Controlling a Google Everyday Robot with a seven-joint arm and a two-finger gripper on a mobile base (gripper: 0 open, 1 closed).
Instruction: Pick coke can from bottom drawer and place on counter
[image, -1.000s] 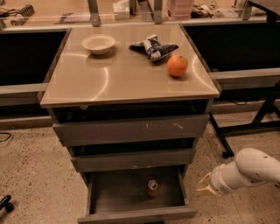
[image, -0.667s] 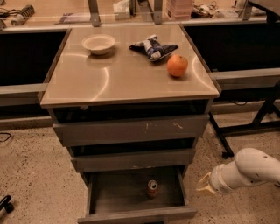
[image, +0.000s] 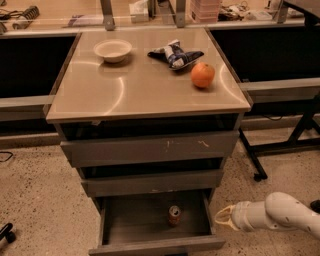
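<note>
The coke can stands upright in the open bottom drawer, right of its middle. The counter is the glossy beige top of the grey cabinet. My gripper is at the end of the white arm at the lower right, pointing left, just outside the drawer's right wall and level with the can. It does not touch the can.
On the counter are a white bowl, a dark snack bag and an orange. Two scratched grey drawers sit above the open one. A black table leg with a caster stands on the speckled floor at right.
</note>
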